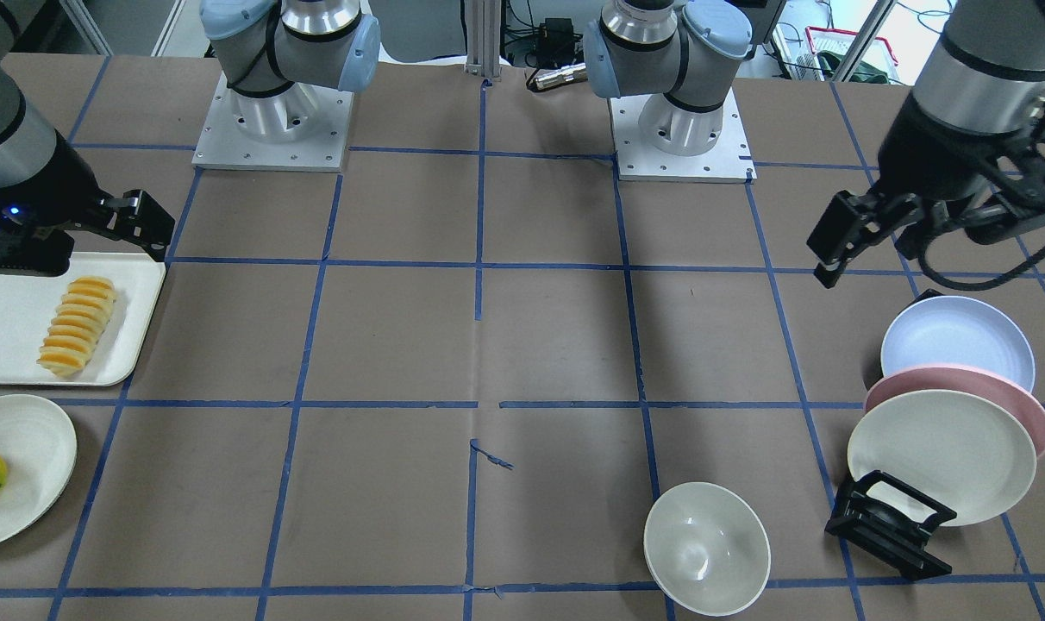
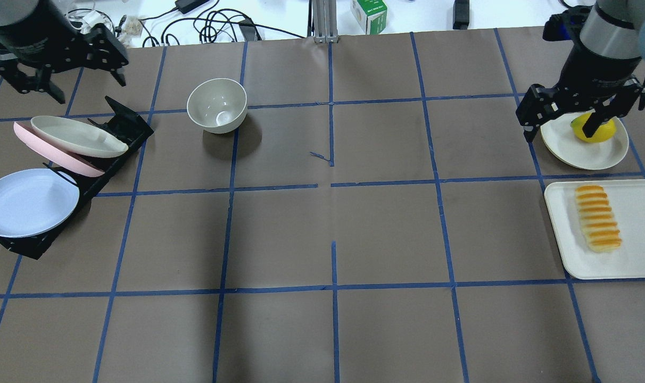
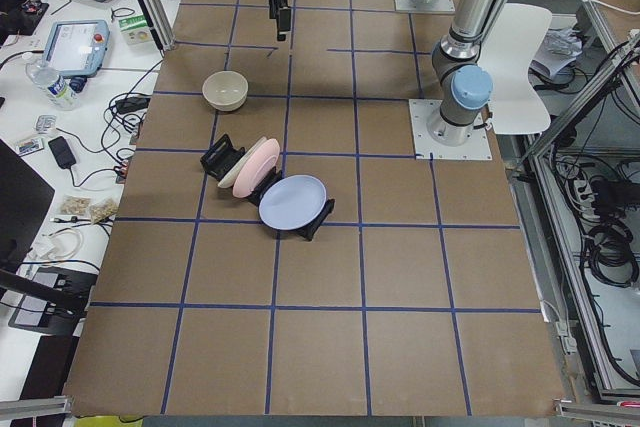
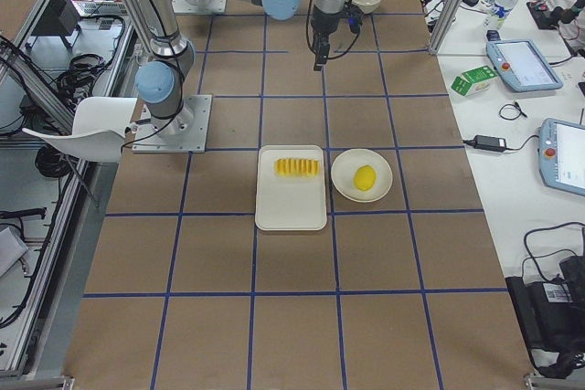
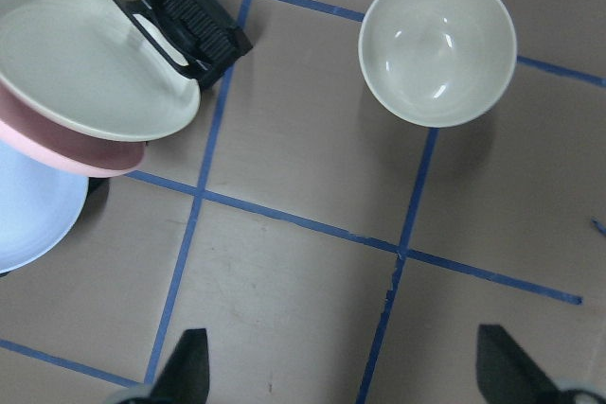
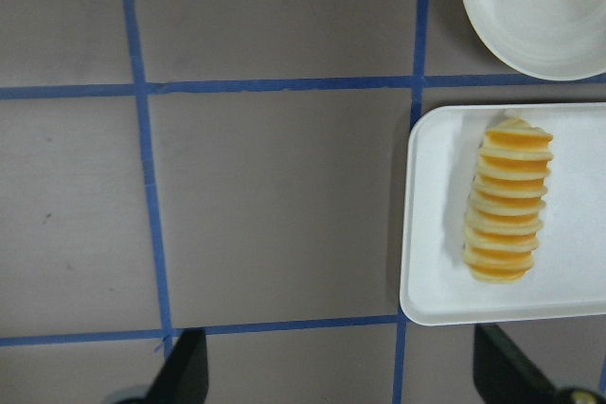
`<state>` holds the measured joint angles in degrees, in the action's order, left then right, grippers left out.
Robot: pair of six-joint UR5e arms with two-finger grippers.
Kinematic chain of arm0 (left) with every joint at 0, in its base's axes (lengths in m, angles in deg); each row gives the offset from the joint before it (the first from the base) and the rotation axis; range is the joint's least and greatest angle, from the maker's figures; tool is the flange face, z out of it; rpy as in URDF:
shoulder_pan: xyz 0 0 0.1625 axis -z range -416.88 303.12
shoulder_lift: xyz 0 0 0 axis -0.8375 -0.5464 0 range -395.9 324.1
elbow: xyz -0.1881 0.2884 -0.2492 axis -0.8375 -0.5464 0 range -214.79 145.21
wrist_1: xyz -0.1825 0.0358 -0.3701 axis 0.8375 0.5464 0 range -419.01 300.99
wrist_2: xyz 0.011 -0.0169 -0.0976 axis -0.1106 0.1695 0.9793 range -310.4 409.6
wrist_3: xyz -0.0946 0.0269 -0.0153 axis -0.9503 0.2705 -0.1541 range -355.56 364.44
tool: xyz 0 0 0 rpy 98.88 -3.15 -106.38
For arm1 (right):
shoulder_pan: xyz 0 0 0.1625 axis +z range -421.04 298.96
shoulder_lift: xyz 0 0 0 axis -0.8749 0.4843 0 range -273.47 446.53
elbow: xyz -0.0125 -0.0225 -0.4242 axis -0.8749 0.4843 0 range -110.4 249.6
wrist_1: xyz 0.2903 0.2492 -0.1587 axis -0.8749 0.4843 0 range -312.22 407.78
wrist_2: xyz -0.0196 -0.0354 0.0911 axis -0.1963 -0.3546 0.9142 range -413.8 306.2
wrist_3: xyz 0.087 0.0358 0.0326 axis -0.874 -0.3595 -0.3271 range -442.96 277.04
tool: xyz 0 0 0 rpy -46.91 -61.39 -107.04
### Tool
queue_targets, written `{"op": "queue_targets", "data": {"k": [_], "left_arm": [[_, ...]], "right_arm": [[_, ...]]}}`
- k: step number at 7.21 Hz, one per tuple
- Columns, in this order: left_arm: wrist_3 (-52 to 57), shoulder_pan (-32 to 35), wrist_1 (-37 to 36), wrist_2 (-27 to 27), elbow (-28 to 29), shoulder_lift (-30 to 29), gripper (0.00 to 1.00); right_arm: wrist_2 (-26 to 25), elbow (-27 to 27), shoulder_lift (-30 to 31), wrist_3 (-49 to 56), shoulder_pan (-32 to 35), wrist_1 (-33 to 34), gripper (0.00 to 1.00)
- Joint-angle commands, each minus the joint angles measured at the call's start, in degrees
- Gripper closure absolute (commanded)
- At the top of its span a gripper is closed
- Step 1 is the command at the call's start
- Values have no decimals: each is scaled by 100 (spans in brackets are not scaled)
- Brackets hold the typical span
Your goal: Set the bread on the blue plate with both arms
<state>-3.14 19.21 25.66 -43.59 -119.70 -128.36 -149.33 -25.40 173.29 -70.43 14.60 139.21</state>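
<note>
The bread (image 2: 598,217) lies crosswise on a white tray (image 2: 642,250) at the table's right; it also shows in the right wrist view (image 6: 507,201) and the front view (image 1: 76,325). The blue plate (image 2: 27,202) leans in a black rack (image 2: 125,125) at the far left, nearest of three plates, and also shows in the front view (image 1: 958,341). My right gripper (image 2: 562,133) is open and empty, high up, over bare table left of the tray. My left gripper (image 2: 91,90) is open and empty, high above bare table right of the rack.
A pink plate (image 2: 51,154) and a cream plate (image 2: 75,137) stand in the same rack. A cream bowl (image 2: 217,105) sits right of the rack. A yellow lemon (image 2: 594,127) lies on a cream plate (image 2: 578,151) beyond the tray.
</note>
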Motion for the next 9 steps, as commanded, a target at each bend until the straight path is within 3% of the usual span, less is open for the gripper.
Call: {"op": "queue_targets", "data": {"k": [1, 3, 6, 8, 9], "left_arm": [[309, -1258, -12, 11, 70, 18, 0], [344, -2182, -82, 37, 1, -209, 0], [380, -2651, -91, 11, -166, -867, 0], [345, -3010, -178, -907, -281, -1246, 0], [362, -3021, -458, -903, -324, -1491, 0]], "right_arm": [[-1, -1049, -27, 833, -1001, 1081, 0], [52, -2149, -280, 1452, -1891, 2818, 0], [61, -2277, -850, 1472, -1964, 3266, 0], [25, -2295, -1056, 1874, -2026, 3776, 3], [17, -2303, -1108, 2007, -2026, 3890, 5]]}}
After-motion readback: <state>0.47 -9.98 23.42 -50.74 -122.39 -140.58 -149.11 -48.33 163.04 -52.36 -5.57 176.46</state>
